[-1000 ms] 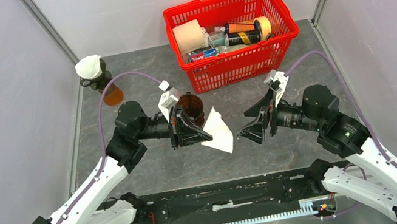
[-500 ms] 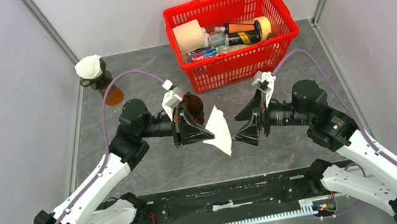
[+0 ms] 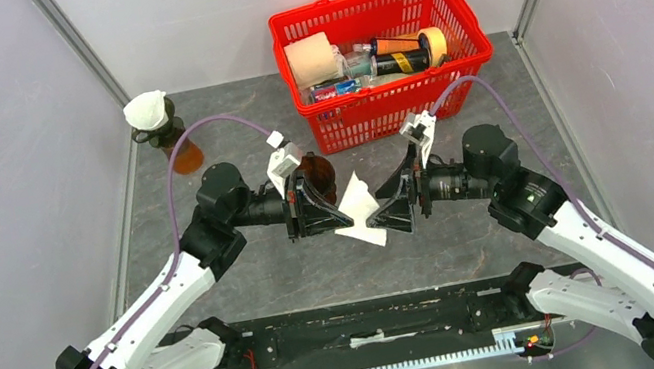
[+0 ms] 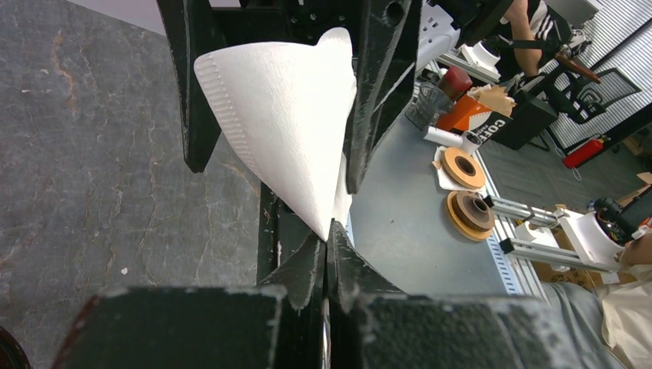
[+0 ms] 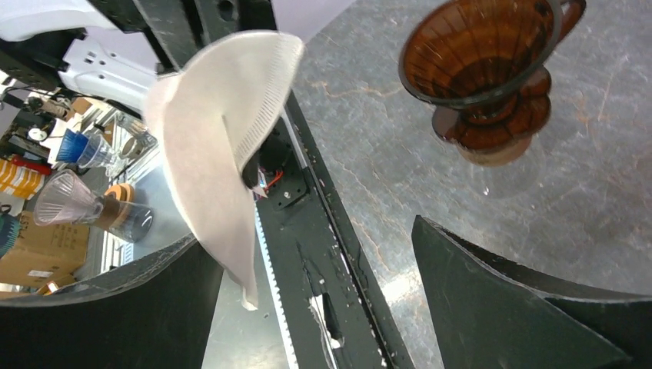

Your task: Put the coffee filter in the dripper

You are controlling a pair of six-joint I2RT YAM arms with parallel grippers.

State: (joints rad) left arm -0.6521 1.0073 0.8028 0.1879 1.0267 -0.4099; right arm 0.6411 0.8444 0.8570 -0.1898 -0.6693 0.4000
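Observation:
My left gripper [image 3: 348, 222] [image 4: 329, 231] is shut on the pointed tip of the white paper coffee filter [image 3: 360, 207] [image 4: 284, 115], holding it above the table. The filter's wide ribbed end points toward my right gripper [image 3: 387, 211] [image 5: 307, 238], which is open with its black fingers [image 4: 382, 84] on either side of that end. In the right wrist view the filter [image 5: 215, 154] hangs close to the left finger, and whether they touch I cannot tell. The brown translucent dripper [image 3: 316, 174] [image 5: 480, 54] stands upright on the table just behind the left gripper, with nothing in it.
A red basket [image 3: 392, 112] with a paper roll, bottles and tape stands at the back. A second dripper holding a white filter [image 3: 148, 110] sits on an amber jar [image 3: 186, 155] at the back left. The black base rail [image 3: 368, 324] runs along the near edge.
My right gripper has moved left, and its open fingers now stand around the filter's wide end. The left gripper shifted slightly and still holds the filter's tip.

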